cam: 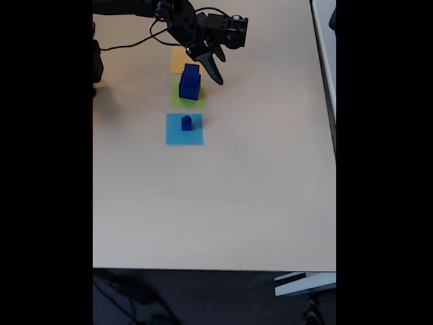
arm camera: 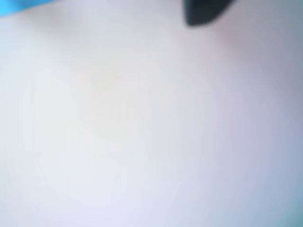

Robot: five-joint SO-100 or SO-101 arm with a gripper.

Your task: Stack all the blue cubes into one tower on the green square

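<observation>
Wrist view. The picture is heavily blurred. Most of it is a pale, whitish surface with no legible detail. A bright light-blue sliver (arm camera: pixel 21 6) crosses the upper left corner, and a dark rounded shape (arm camera: pixel 203 13) juts in from the top edge right of centre; I cannot tell what either is.

Fixed view. The table (cam: pixel 223 196) is a plain beige top, bare across its lower half, with black bars on both sides of the frame. Dark floor shows along the bottom edge, and a pale strip runs down the upper right. My arm (cam: pixel 135 7) enters from the upper left, with a black cable looping beside it. My gripper (cam: pixel 213 68) hangs in the upper centre with its dark fingers parted and nothing between them; it sits just to the right of the stack, close to it but apart.

Three paper squares lie in a column: the orange-yellow square (cam: pixel 178 59) uppermost, the green square (cam: pixel 177 100) below it, the light-blue square (cam: pixel 184 134) lowest. On the green square stands a large blue cube (cam: pixel 189 89), dark navy, with a smaller blue cube (cam: pixel 191 70) upright on top of it. A small blue cube (cam: pixel 187 122) stands alone on the upper part of the light-blue square.
</observation>
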